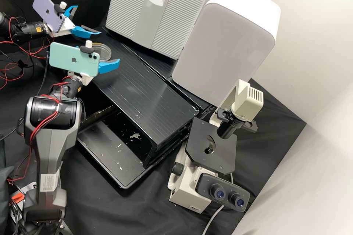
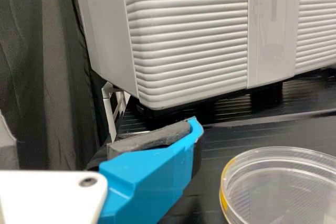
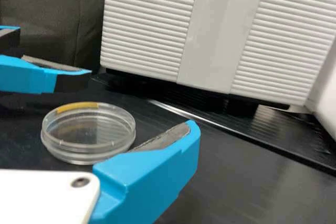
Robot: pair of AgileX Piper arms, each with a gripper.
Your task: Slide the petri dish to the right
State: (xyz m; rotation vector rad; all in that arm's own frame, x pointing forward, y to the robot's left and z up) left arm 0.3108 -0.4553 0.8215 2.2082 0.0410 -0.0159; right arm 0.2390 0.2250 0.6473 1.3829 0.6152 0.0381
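Clear round plastic petri dish [image 1: 102, 51], with no long axis, lies flat on the black ribbed platform [image 1: 147, 95] between the spread left pincer [image 1: 88, 20] and the right pincer [image 1: 112, 63], also spread. The left wrist view shows the dish near a white ribbed machine [image 2: 184, 35]. In the right wrist view, the dish's yellow strip [image 3: 77, 107] faces the left pincer.

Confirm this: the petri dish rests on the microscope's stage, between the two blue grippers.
Wrong. The petri dish rests on the black ribbed platform, not the microscope's stage, as the high view shows. It does lie between the left gripper and the right gripper.
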